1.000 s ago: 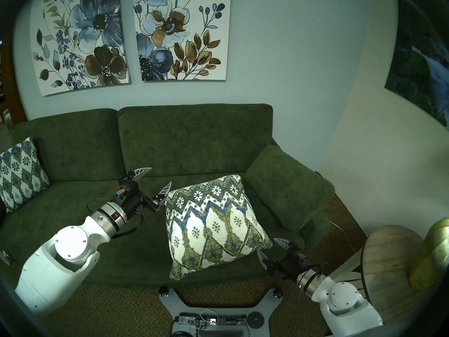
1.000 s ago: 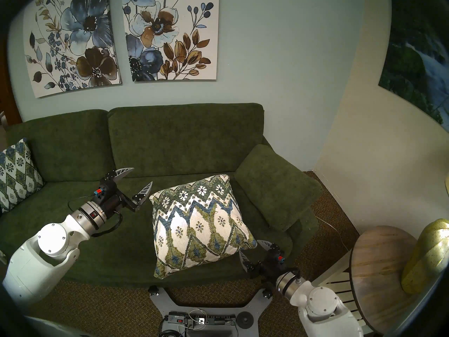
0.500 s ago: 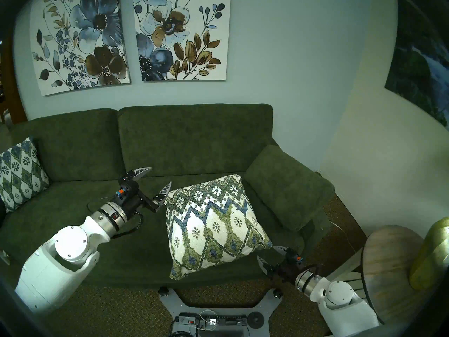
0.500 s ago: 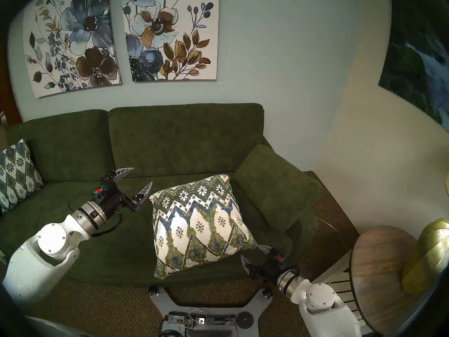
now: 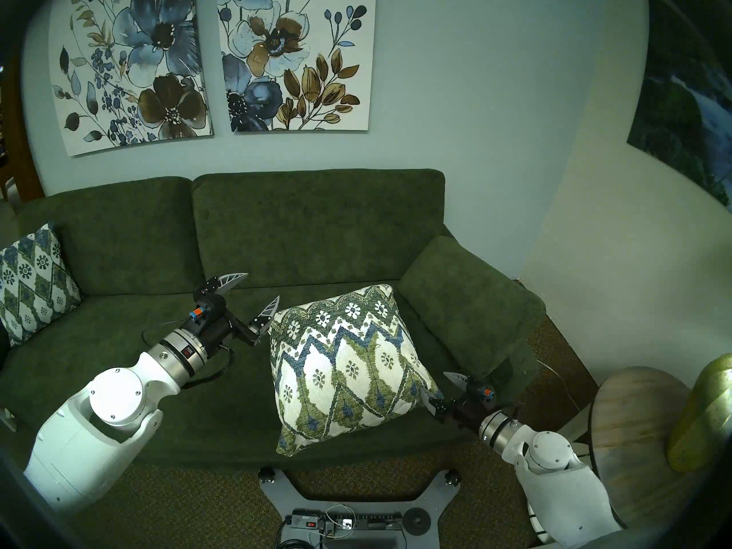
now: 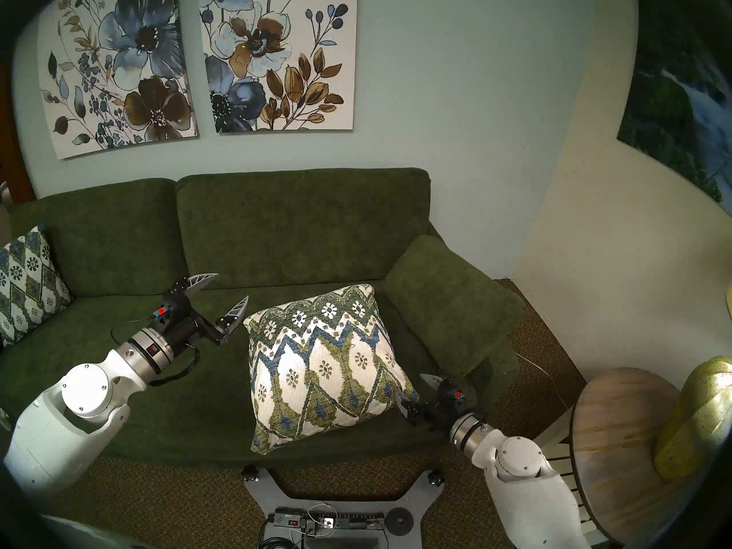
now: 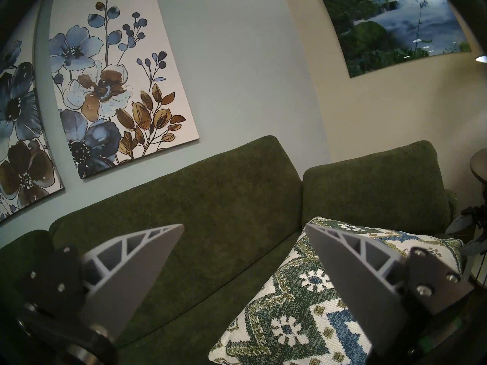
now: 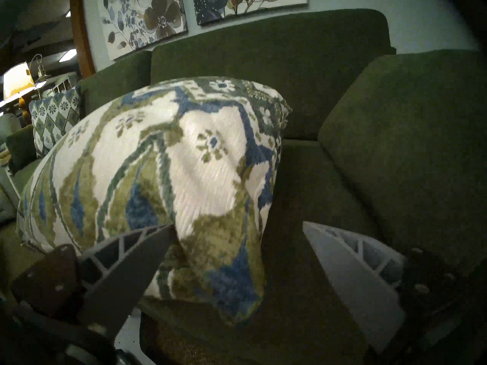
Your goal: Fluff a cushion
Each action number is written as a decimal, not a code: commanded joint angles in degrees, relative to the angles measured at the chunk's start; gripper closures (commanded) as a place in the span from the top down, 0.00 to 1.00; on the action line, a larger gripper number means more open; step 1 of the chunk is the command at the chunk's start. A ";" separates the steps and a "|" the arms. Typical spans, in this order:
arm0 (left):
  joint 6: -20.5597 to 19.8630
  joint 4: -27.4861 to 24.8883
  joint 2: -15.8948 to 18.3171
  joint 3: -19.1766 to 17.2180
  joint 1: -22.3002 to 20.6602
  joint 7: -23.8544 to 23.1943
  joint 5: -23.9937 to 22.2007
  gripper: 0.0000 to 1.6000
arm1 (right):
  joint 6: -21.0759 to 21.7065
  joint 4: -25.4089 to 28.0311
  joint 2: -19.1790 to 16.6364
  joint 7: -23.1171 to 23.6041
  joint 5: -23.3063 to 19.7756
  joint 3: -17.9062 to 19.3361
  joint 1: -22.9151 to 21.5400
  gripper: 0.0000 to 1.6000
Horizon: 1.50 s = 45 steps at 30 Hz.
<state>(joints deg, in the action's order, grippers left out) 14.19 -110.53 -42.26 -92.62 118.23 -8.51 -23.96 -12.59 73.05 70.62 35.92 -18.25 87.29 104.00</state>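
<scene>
The cushion (image 5: 348, 362) (image 6: 325, 362), cream with olive and blue zigzags, lies tilted on the right seat of the green sofa (image 5: 317, 235). My left gripper (image 5: 261, 286) (image 7: 244, 225) is open just beyond the cushion's far left corner, and one finger lies over that corner (image 7: 303, 304) in the left wrist view. My right gripper (image 5: 435, 382) (image 8: 237, 225) is open at the near right corner. That corner of the cushion (image 8: 184, 185) sits between its fingers, with the left finger against the fabric.
A second patterned cushion (image 5: 31, 286) leans at the sofa's left end. The padded armrest (image 5: 471, 306) rises just behind my right gripper. A round wooden side table (image 5: 641, 437) with a yellow-green vessel (image 5: 709, 413) stands at the right. My base and a power strip (image 5: 348, 520) are on the carpet.
My right gripper has moved in from the sofa's front edge, so the cushion's near right corner now lies between its fingers. The left arm and cushion have not moved.
</scene>
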 commanded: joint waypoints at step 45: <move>-7.45 -10.73 2.86 1.06 6.66 3.42 6.06 1.00 | -18.30 -14.98 6.16 6.91 -2.06 -3.48 -2.18 0.00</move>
<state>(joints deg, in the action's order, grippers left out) 9.09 -115.53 -40.92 -91.31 119.95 -6.08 -21.02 -29.61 57.96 76.04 42.35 -20.47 84.38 102.01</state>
